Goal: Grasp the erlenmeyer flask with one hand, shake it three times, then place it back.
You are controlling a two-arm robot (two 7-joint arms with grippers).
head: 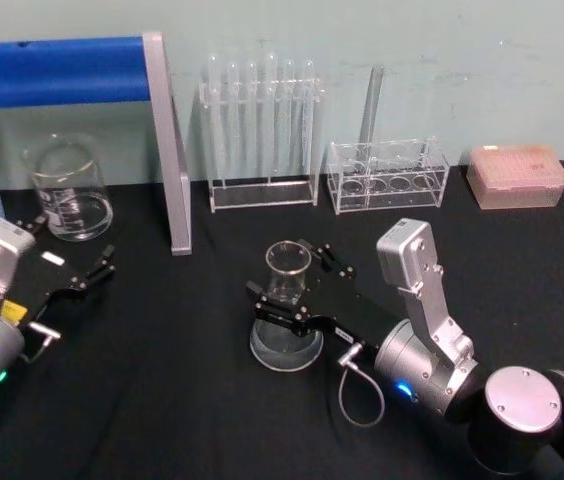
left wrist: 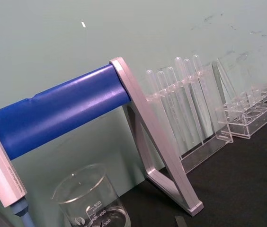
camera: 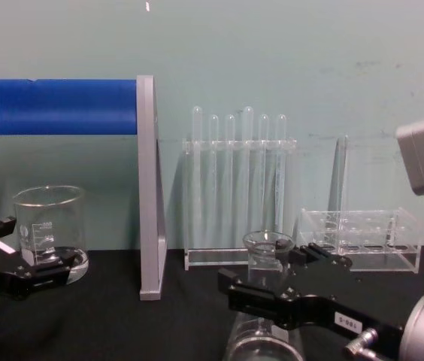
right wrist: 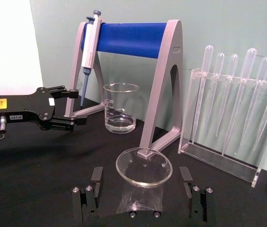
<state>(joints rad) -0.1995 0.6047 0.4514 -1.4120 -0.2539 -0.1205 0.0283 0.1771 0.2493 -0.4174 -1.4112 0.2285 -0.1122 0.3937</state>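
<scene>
Black cloth covers the worktop (head: 192, 400), with a pale green wall behind it. At the centre of the head view the erlenmeyer flask (head: 287, 318) stands upright on the cloth, and the right gripper (head: 290, 290) reaches in from 4 o'clock, one finger on each side of the neck. The right wrist view looks down onto the flask's flared rim (right wrist: 144, 166) and shows a gap between the glass and each finger, so the jaws are spread and not clamped. The chest view shows the same gripper (camera: 276, 274) from the side, level with the neck (camera: 268, 252), above the wide base. At 9 o'clock the left gripper (head: 72, 270) rests low over the cloth with its fingers apart, near a glass beaker (head: 70, 188); the right wrist view shows it side-on (right wrist: 69, 107). The left wrist view shows the blue-barred pipette stand (left wrist: 62, 111), and the test-tube rack (left wrist: 185, 104) beyond it.
</scene>
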